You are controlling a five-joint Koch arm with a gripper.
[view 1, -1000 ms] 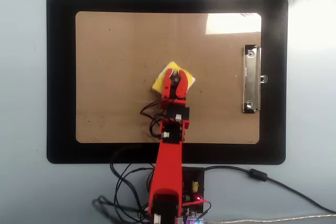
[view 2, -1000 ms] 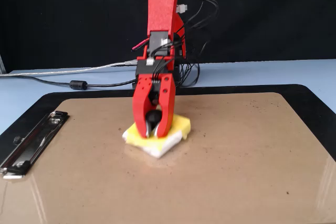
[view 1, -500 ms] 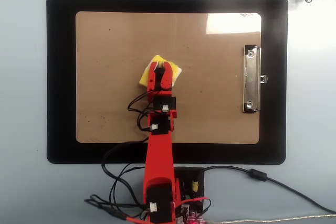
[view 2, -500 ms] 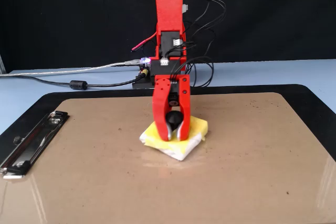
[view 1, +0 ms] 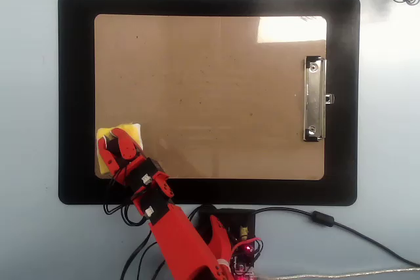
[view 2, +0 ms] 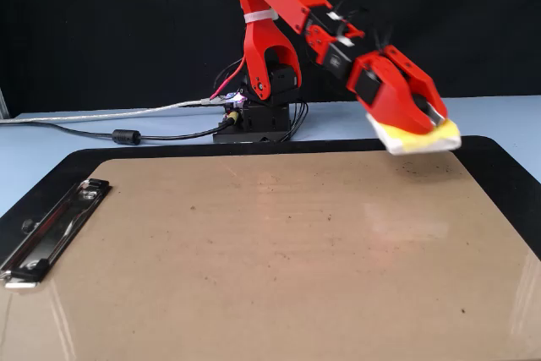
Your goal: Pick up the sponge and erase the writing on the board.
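Gripping the sponge by its top, the tool is clenched on it and holds it tilted, lifted clear above the board near the corner far from the silver clip. No writing shows on the brown surface, so the erasing looks finished, and the raised sponge suggests carrying it away.

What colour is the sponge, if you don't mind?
Yellow with a white bottom layer; the sponge shows best in the fixed view.

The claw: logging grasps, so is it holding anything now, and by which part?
The claw holds the sponge from above, lifted off the board; the exact grip spot is hidden.
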